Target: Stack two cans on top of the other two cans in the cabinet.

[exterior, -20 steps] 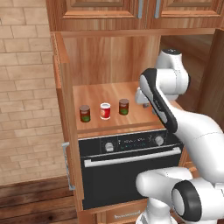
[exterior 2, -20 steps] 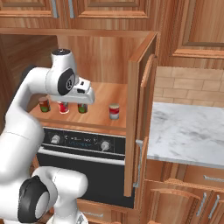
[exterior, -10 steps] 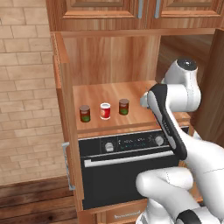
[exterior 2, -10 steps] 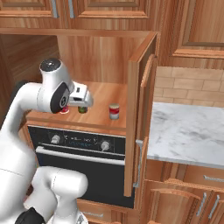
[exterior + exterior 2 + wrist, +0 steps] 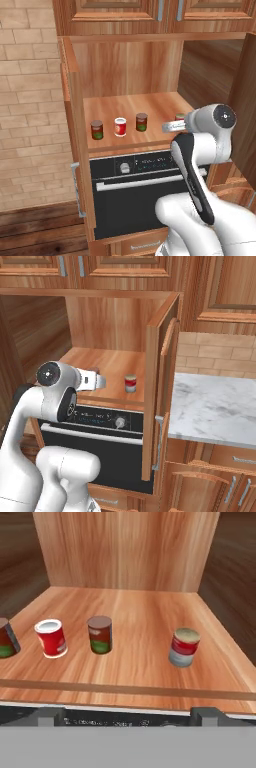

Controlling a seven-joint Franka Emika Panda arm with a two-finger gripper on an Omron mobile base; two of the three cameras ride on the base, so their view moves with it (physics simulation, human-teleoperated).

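With your gripper spread wide and holding nothing at the cabinet mouth, watch the right red-and-white can at about 3 o'clock in the hand view: it seems tilted, so a careless approach could topple it before reaching the dark can.

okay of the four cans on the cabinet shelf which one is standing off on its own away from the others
The red-and-white can at the right end of the shelf. The other three, two dark red-and-green cans with a second red-and-white can between them, stand together in a row at the left.
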